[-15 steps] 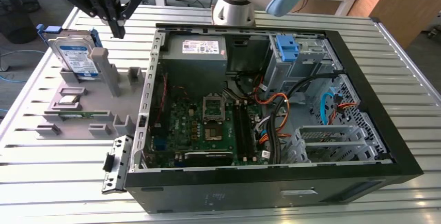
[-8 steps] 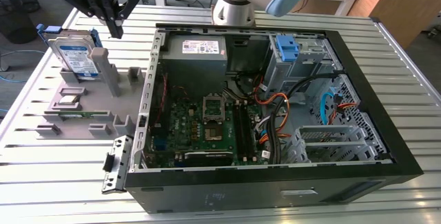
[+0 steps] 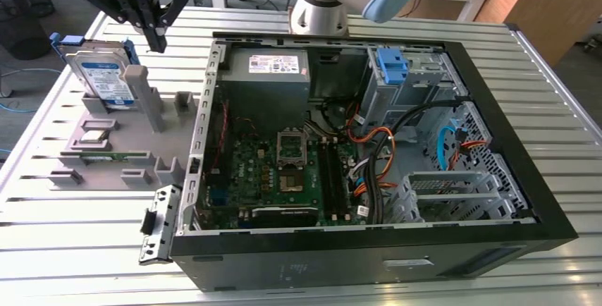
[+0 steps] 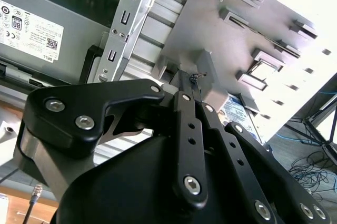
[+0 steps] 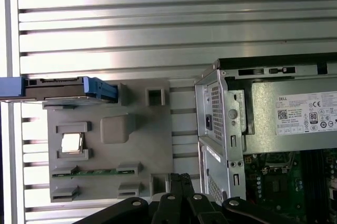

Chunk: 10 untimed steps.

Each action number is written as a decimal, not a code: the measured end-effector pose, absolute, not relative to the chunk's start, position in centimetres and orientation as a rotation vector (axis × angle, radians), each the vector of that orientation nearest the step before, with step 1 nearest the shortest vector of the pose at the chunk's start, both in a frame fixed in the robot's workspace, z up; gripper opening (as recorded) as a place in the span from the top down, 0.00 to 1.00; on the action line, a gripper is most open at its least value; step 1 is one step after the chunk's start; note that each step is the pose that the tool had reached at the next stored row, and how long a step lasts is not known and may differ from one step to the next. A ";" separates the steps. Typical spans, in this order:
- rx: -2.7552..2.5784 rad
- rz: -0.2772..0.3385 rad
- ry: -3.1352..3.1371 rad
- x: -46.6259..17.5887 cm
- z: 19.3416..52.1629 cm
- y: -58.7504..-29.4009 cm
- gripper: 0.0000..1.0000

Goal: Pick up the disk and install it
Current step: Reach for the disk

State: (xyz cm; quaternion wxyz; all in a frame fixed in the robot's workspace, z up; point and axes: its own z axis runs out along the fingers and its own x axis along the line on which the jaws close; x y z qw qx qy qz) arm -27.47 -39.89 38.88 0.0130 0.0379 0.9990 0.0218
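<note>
Gripper (image 3: pixel 156 41) has its black fingers pressed together with nothing between them; both wrist views show the same (image 4: pixel 191 78) (image 5: pixel 179 178). It hangs over the holder (image 3: pixel 120 172), just beside the disk (image 3: pixel 98 73) and not touching it.

Step, as I judge it: the approach to the pick. Nothing is grasped and install has not started. A pick would likely call for spread fingers, brought down square over the disk's thin top edge, gripping the flat faces and not the rails.

Disk: stands on edge in a slot at the holder's far end, on the exterior view's left. It is a flat silver metal slab with a white-and-blue label and blue plastic rails down both long sides. The first wrist view shows it edge-on (image 5: pixel 63 88); a corner of the label shows past the fingers in the second wrist view (image 4: pixel 238 112).

Holder: matte grey plastic plate with blocky posts and pockets. It also holds a small square chip (image 3: pixel 93 136) and a green memory stick (image 3: pixel 106 156).

Table (image 3: pixel 84 264): ribbed aluminium slats, shiny.

Case (image 3: pixel 541 200): black sheet-metal box lying open, well apart from the disk. Inside are a green board (image 3: pixel 282 172), a grey supply box (image 3: pixel 268 84), orange and black cables, and a bare blue bracket (image 3: pixel 390 65) at the drive bay.
</note>
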 end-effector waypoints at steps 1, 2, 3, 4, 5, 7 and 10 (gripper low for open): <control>0.118 0.068 3.113 -27.5 38.9 -39.9 0.89; 0.118 0.068 3.112 -27.6 38.9 -39.9 0.89; 0.118 0.068 3.113 -27.7 38.9 -39.9 0.89; 0.118 0.068 3.112 -27.8 38.9 -39.9 0.89; 0.118 0.068 3.113 -27.9 38.9 -39.9 0.89; 0.118 0.068 3.112 -28.2 38.9 -39.9 0.89; 0.118 0.068 3.112 -28.6 38.8 -39.9 0.89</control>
